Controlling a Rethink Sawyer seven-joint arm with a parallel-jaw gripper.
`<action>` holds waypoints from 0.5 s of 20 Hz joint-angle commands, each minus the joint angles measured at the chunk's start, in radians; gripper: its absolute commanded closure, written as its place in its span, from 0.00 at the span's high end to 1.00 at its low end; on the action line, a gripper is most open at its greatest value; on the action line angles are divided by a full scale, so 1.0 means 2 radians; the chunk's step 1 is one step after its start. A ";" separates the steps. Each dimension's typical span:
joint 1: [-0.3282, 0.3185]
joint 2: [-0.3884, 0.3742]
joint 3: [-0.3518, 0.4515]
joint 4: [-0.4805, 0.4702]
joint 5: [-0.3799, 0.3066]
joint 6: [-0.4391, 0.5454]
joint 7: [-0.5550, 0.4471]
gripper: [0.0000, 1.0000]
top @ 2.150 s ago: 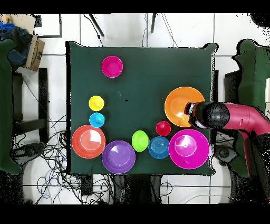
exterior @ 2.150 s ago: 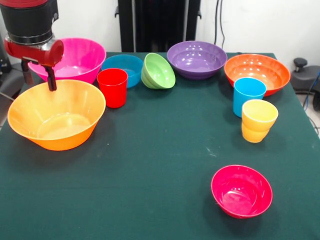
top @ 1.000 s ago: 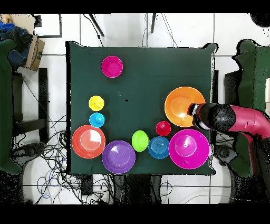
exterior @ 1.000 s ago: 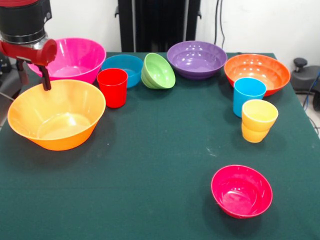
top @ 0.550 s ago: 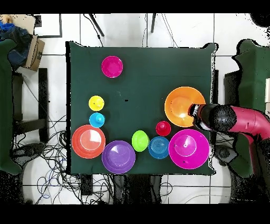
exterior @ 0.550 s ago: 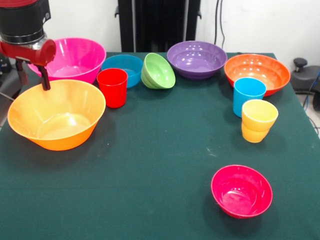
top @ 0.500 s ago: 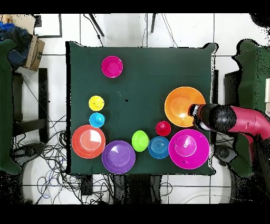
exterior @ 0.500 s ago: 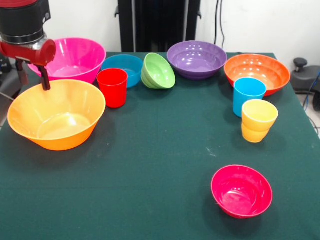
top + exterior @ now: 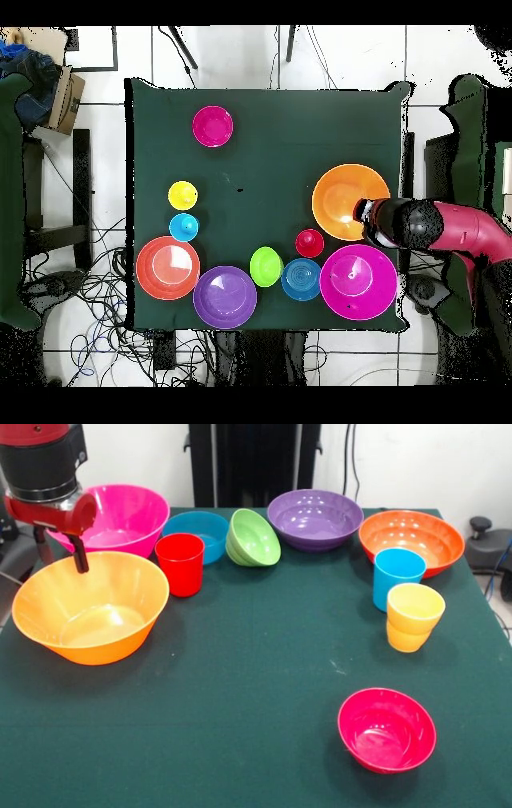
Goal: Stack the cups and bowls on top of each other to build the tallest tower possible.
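Note:
My gripper (image 9: 60, 556) hangs open at the far rim of the large yellow-orange bowl (image 9: 92, 612), one finger just inside the rim and one outside. From above, the gripper (image 9: 364, 216) sits at that bowl's (image 9: 345, 200) edge beside the pink bowl (image 9: 358, 282). In a row along the far side stand the pink bowl (image 9: 128, 516), red cup (image 9: 180, 564), blue bowl (image 9: 200, 532), green bowl (image 9: 254, 538) tipped on its side, purple bowl (image 9: 314, 518) and orange bowl (image 9: 410, 540). The sky-blue cup (image 9: 398, 576) and yellow cup (image 9: 414, 618) stand together. A crimson bowl (image 9: 386, 730) sits alone.
The green table (image 9: 256, 664) ends close behind the bowl row. A cardboard box (image 9: 65, 98) lies on the floor beyond one corner, with cables (image 9: 95, 290) along that side.
The gripper moved a little lower and further over the yellow-orange bowl's rim. No bowl or cup has moved.

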 commanded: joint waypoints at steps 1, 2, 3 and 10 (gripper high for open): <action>0.017 0.030 0.012 0.006 -0.033 0.026 -0.148 1.00; 0.017 0.030 0.012 0.006 -0.033 0.026 -0.148 1.00; 0.017 0.031 0.012 0.006 -0.033 0.026 -0.148 1.00; 0.013 0.036 0.015 0.005 -0.032 0.023 -0.150 1.00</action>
